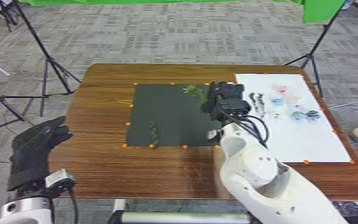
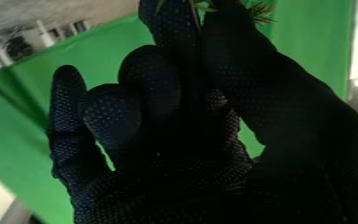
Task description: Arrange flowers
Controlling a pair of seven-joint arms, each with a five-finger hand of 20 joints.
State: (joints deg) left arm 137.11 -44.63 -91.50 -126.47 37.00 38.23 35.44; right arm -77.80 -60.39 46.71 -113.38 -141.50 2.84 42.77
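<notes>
Our right hand (image 1: 231, 106) is over the right part of a dark mat (image 1: 177, 114) on a brown wooden table (image 1: 109, 172), its thumb and fingers narrowed to pinch a leafy green sprig (image 1: 193, 91), whose leaves show over the mat's far right part. Our left hand (image 1: 35, 152) is left of the dark mat, relaxed and holding nothing.

The arranging looks to be in its early part. One dark green stem (image 1: 154, 135) lies on the left of the dark mat, seemingly placed; the sprig we hold is probably next to be set down. Right of the dark mat, a white sheet (image 1: 286, 145) bears the flowers left to arrange.

Counting: one stem laid out, one sprig in hand, and on the sheet one pink flower (image 1: 283, 90), two blue flowers (image 1: 313, 114) side by side, and some pale blooms (image 1: 278, 101) and slim green stems (image 1: 257, 104) too small to count surely.
</notes>
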